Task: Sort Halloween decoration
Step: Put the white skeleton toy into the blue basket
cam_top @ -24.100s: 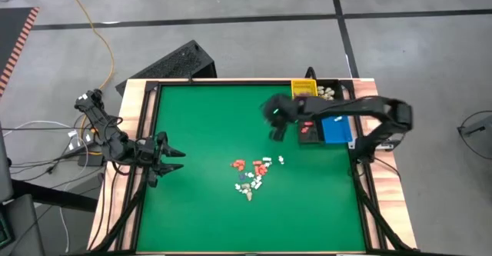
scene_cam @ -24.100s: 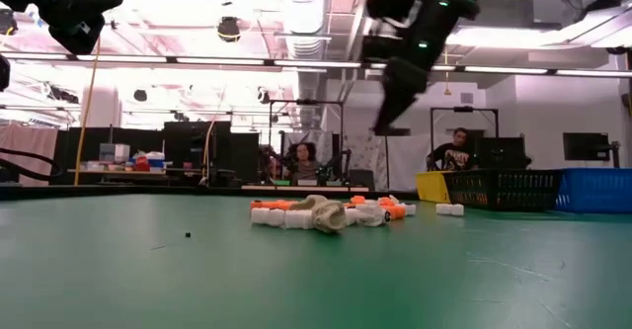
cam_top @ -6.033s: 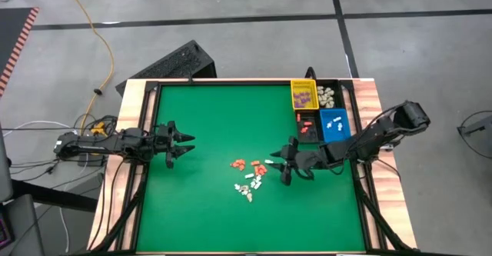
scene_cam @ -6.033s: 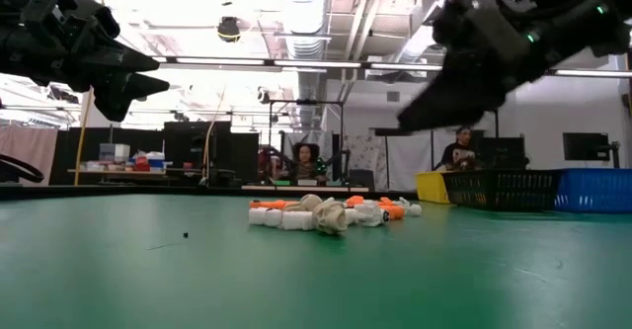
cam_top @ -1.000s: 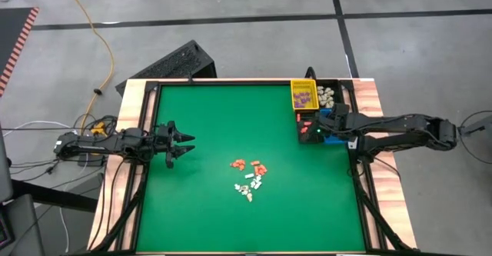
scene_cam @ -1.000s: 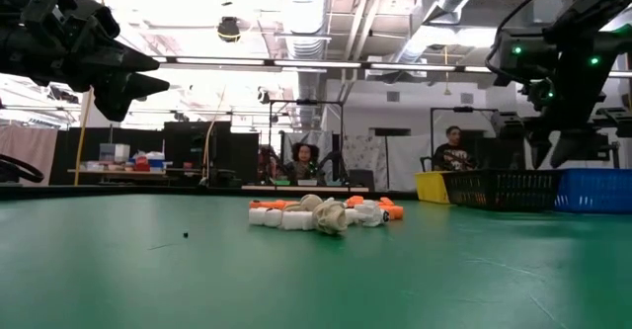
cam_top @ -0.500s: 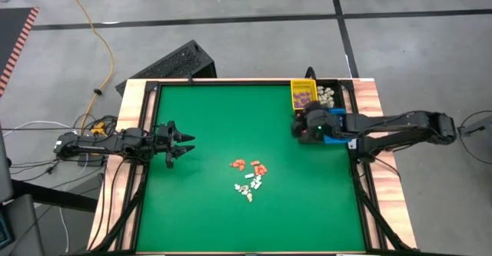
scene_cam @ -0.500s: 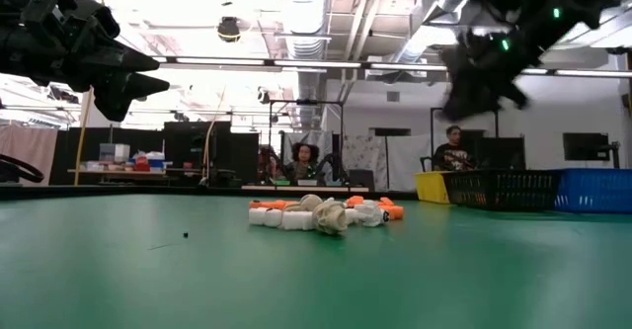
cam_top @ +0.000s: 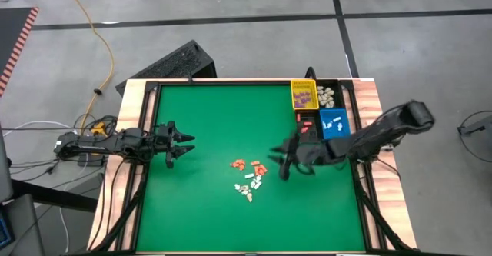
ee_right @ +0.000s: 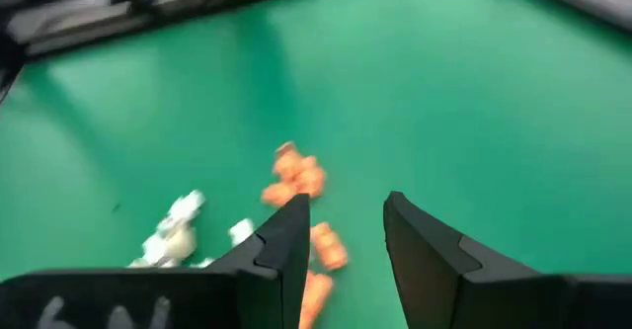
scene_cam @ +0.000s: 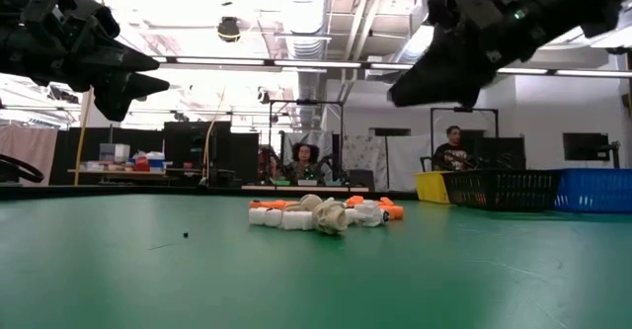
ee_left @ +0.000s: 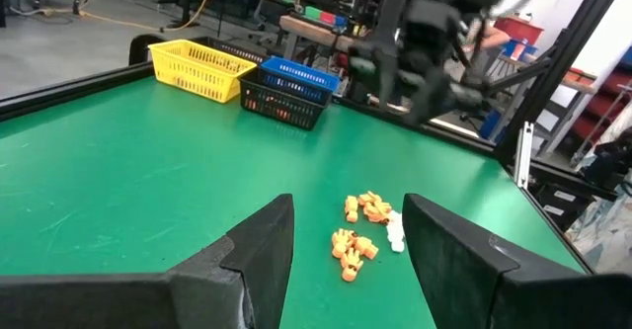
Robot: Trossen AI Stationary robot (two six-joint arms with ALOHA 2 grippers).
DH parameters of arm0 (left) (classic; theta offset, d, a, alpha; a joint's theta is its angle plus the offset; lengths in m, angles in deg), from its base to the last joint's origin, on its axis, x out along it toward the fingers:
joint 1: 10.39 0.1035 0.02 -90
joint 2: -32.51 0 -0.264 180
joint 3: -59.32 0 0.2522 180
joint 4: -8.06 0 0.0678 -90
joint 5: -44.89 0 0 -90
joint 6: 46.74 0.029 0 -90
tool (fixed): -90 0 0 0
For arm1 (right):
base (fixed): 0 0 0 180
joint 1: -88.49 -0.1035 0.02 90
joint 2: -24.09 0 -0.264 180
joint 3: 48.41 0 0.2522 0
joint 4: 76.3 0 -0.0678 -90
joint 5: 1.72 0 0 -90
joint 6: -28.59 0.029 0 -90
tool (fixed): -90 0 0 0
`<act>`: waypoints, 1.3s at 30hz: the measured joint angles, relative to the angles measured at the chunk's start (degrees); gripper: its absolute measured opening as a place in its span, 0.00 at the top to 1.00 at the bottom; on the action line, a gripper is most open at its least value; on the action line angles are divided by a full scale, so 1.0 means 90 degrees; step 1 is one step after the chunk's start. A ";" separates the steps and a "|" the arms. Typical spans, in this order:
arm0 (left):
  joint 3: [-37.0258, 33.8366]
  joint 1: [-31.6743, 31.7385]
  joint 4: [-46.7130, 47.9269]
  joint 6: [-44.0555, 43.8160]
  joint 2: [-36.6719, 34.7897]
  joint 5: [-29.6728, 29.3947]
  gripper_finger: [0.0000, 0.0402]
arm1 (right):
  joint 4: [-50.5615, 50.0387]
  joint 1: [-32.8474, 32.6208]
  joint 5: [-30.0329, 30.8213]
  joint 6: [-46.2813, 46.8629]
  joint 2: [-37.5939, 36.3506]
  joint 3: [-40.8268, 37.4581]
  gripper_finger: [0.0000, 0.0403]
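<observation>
Back over the pile for another pick

Now clear of the bins (cam_top: 317, 111), right gripper (cam_top: 280, 161) swung back across the green table (cam_top: 200, 125) within the last second, from above the black bin (cam_top: 307, 125) to a spot just right of the pile of trinkets (cam_top: 248, 175). Fingers (ee_right: 281, 245) parted and empty, orange pieces showing in the gap between them in the right wrist view. Held above the felt, not yet down among the pieces, going by the low view.

Meaning for the sort, as a judgement: one drop-off likely finished, next pick about to start. Orange pieces nearest the gripper, so probably next to go.

Pile unchanged against a second ago: orange trinkets (cam_top: 251, 165) on its far edge, cream-white ones (cam_top: 249, 188) on its near edge, all loose mid-table, well left of the bins. Some sorted pieces already visible in the yellow bin (cam_top: 304, 94) and blue bin (cam_top: 333, 122). Purple pieces not made out in the pile.

Left gripper (cam_top: 182, 142) well left of the pile, near the table's left rim, fingers (ee_left: 259, 247) part open, nothing between them, same pose as seconds ago. Waiting, by the look of it.

Seated people in the room beyond, far from the table.
</observation>
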 joint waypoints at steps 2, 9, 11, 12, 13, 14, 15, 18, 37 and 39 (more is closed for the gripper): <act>0.0000 0.0001 0.0002 0.0000 0.0000 0.0000 0.55 | 0.0139 -0.0212 -0.0001 -0.0002 0.0470 0.0167 0.62; -0.0001 0.0000 0.0003 0.0000 0.0002 0.0000 0.55 | 0.0144 -0.0808 0.0003 -0.0037 0.1950 0.1029 0.59; -0.0001 0.0002 0.0000 0.0000 -0.0001 0.0000 0.55 | 0.0094 -0.0928 0.0006 -0.0184 0.2290 0.1307 0.58; 0.0001 0.0002 0.0002 0.0000 0.0000 0.0000 0.55 | 0.0119 -0.0975 0.0006 -0.0271 0.2446 0.1461 0.57; -0.0001 0.0001 0.0002 0.0000 -0.0001 0.0000 0.55 | 0.0125 -0.1017 0.0006 -0.0335 0.2563 0.1573 0.56; 0.0000 0.0002 0.0000 0.0000 -0.0001 0.0000 0.55 | 0.0078 -0.1051 0.0008 -0.0424 0.2709 0.1694 0.55; -0.0001 0.0001 0.0000 0.0000 -0.0001 0.0000 0.55 | 0.0071 -0.1067 0.0015 -0.0480 0.2833 0.1822 0.55; 0.0001 0.0002 -0.0001 0.0000 0.0000 0.0000 0.55 | 0.0027 -0.1078 0.0046 -0.0646 0.3093 0.2097 0.53; -0.0001 -0.0009 -0.0685 -0.1324 -0.0001 0.0008 0.55 | -0.1359 -0.1323 0.0416 -0.0049 0.3177 0.2749 0.51; -0.0001 -0.0017 -0.0856 -0.1329 0.0002 0.0344 0.55 | -0.1464 -0.1371 0.0419 0.0149 0.3180 0.2749 0.51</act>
